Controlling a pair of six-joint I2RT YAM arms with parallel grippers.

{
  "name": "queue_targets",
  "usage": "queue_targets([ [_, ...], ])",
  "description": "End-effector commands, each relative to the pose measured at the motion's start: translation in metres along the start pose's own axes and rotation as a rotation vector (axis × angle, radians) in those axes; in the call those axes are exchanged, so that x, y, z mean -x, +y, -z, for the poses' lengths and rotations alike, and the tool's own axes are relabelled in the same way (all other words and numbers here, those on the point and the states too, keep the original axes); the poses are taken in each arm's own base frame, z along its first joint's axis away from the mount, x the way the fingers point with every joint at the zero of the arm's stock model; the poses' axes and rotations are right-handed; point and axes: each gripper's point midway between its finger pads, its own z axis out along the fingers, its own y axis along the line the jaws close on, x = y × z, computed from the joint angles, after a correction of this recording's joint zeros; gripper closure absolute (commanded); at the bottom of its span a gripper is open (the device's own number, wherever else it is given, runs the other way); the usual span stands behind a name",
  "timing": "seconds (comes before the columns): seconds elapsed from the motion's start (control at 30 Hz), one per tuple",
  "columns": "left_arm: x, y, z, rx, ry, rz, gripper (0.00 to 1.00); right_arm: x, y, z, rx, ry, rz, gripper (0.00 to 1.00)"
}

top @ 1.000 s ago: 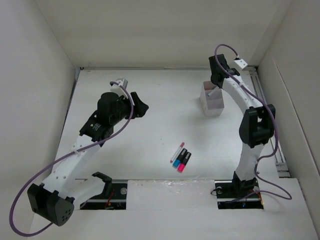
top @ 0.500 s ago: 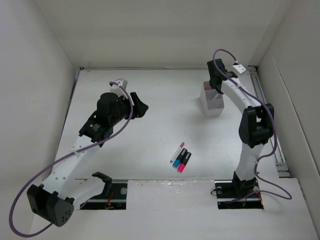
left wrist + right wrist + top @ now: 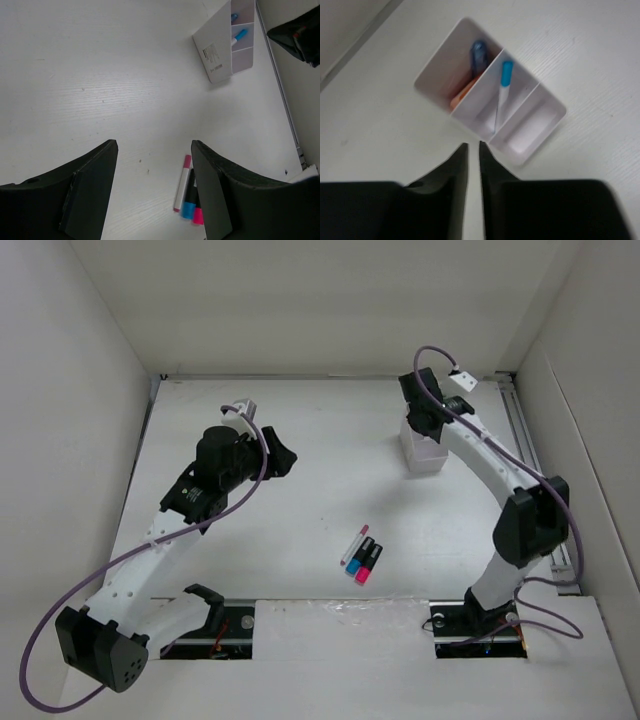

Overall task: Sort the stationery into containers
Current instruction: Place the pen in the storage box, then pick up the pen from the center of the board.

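The white container (image 3: 553, 119) lies just ahead of my right gripper (image 3: 473, 145), whose jaws stand a narrow gap apart with nothing between them. One compartment holds a blue piece (image 3: 479, 55) and an orange piece (image 3: 459, 98), the middle one a white pen with a blue end (image 3: 504, 86). From above, the right gripper (image 3: 421, 421) hangs over the container (image 3: 428, 455). Near the front lie a thin pink-ended pen (image 3: 354, 544), a blue-ended marker (image 3: 362, 559) and a pink-ended marker (image 3: 369, 564). My left gripper (image 3: 284, 457) hovers open and empty, far left of them.
In the left wrist view the thin pen (image 3: 182, 183) and both markers (image 3: 189, 206) lie by the right fingertip (image 3: 202, 160); the container (image 3: 218, 52) is far off at the top right. White walls enclose the table on three sides.
The right arm has moved toward the front and slightly leftward to above the container, and its jaws have parted slightly. The left arm has not moved.
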Motion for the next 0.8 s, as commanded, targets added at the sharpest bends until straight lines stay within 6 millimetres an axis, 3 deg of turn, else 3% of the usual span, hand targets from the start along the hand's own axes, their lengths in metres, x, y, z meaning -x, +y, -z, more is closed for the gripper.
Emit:
queue_targets([
  [0.0, -0.002, 0.004, 0.004, 0.015, 0.004, -0.015, 0.42, -0.036, 0.010, 0.061, 0.202, 0.146, 0.093, 0.90],
  [0.07, -0.004, 0.007, 0.004, 0.029, 0.008, -0.023, 0.42, -0.077, 0.010, 0.086, 0.290, 0.262, 0.178, 1.00],
  [0.1, -0.004, 0.007, 0.004, 0.029, 0.008, -0.032, 0.42, -0.109, 0.006, 0.099, 0.326, 0.318, 0.250, 1.00],
  [0.17, -0.008, 0.010, 0.003, 0.034, 0.017, -0.031, 0.42, -0.136, 0.002, 0.118, 0.382, 0.394, 0.309, 1.00],
  [0.2, -0.012, 0.011, 0.002, 0.031, 0.030, -0.030, 0.42, -0.160, -0.002, 0.132, 0.412, 0.472, 0.348, 0.98],
  [0.27, -0.014, 0.012, 0.003, 0.035, 0.038, -0.029, 0.42, -0.181, -0.004, 0.144, 0.428, 0.535, 0.382, 0.82],
  [0.3, -0.015, 0.010, 0.003, 0.026, 0.043, -0.029, 0.42, -0.194, -0.010, 0.146, 0.408, 0.569, 0.398, 0.65],
  [0.37, -0.015, 0.010, 0.003, 0.026, 0.043, -0.029, 0.42, -0.220, -0.020, 0.147, 0.382, 0.605, 0.456, 0.56],
  [0.5, -0.013, 0.008, 0.005, 0.021, 0.035, -0.021, 0.42, -0.252, -0.035, 0.134, 0.310, 0.666, 0.493, 0.54],
  [0.6, -0.013, 0.008, 0.005, 0.021, 0.035, -0.021, 0.42, -0.260, -0.031, 0.131, 0.312, 0.658, 0.492, 0.54],
  [0.77, -0.012, 0.007, 0.007, 0.017, 0.027, -0.022, 0.42, -0.272, -0.043, 0.118, 0.242, 0.663, 0.493, 0.55],
])
